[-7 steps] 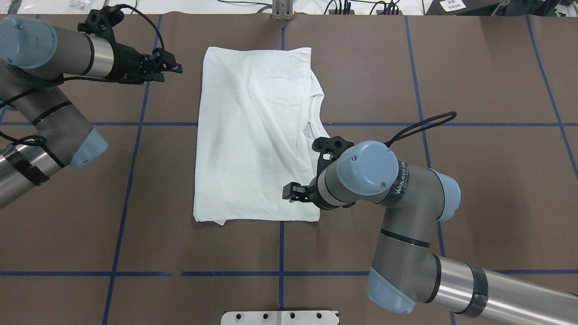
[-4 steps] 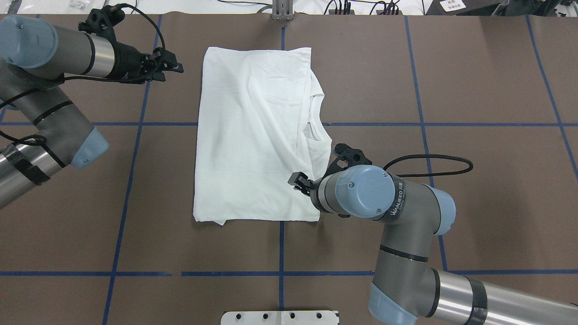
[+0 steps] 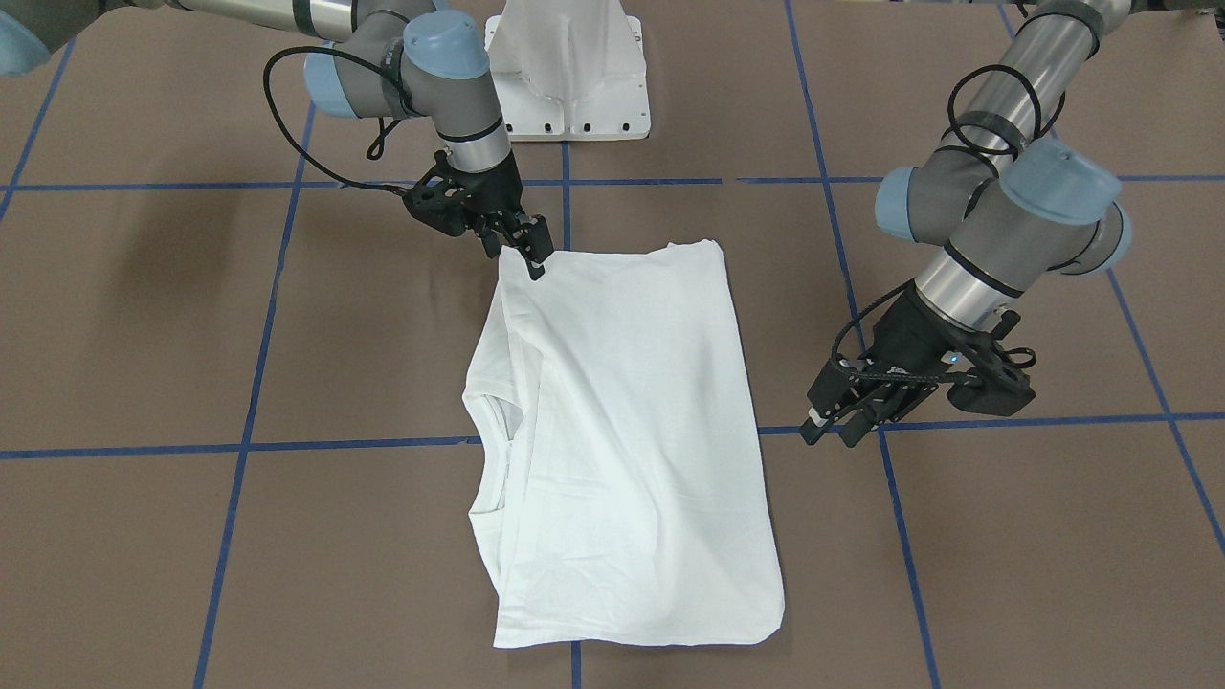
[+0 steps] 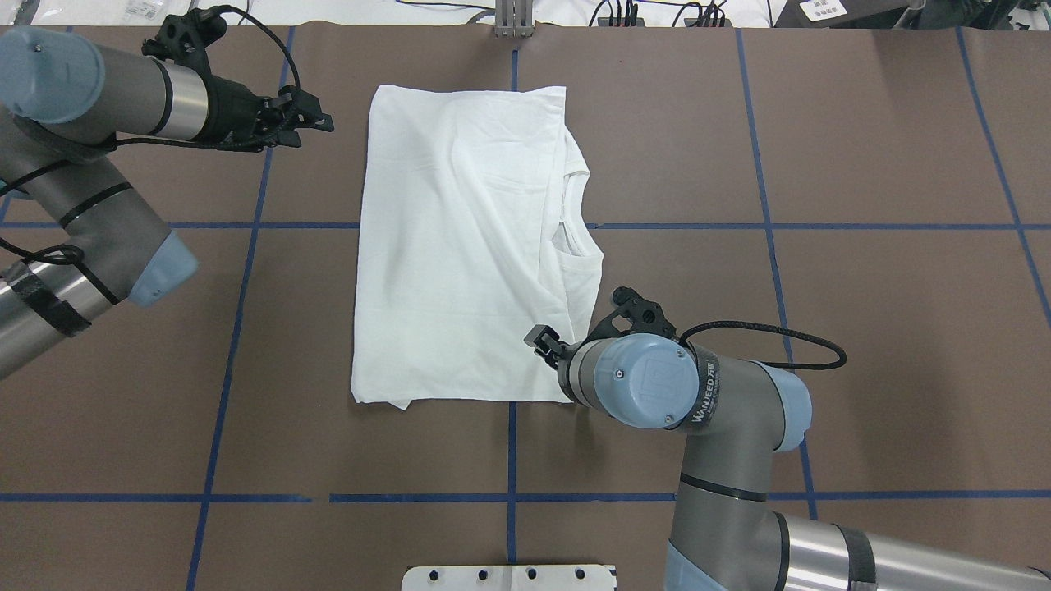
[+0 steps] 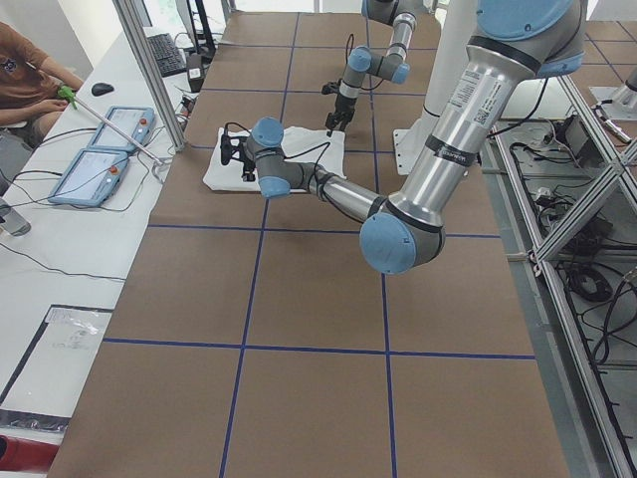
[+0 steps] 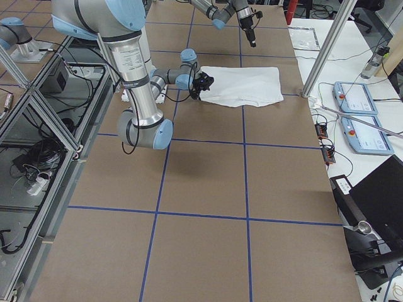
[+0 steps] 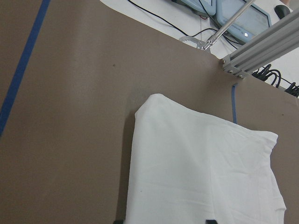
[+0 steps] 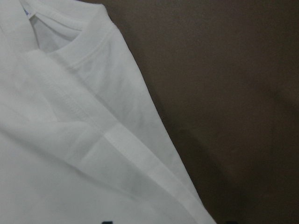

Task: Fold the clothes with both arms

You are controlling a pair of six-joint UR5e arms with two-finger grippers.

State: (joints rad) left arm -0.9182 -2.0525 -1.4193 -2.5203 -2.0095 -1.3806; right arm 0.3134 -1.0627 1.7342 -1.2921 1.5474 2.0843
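Observation:
The white T-shirt lies folded lengthwise in the middle of the brown table, its ribbed collar at its right edge. It also shows in the front view. My right gripper is low at the shirt's near right corner, also seen in the front view. In the right wrist view the shirt's edge fills the frame and the jaws stand apart. My left gripper is open and empty, off the shirt's far left corner and above bare table. It also shows in the front view.
Blue tape lines grid the table. The white pedestal base stands at the robot's side. An aluminium post and cables sit at the far edge. A side table with teach pendants lies beyond, with a person seated there.
My right arm has swung its wrist toward the robot's side, and its gripper has lowered slightly onto the shirt's near right corner. The left arm has barely moved.

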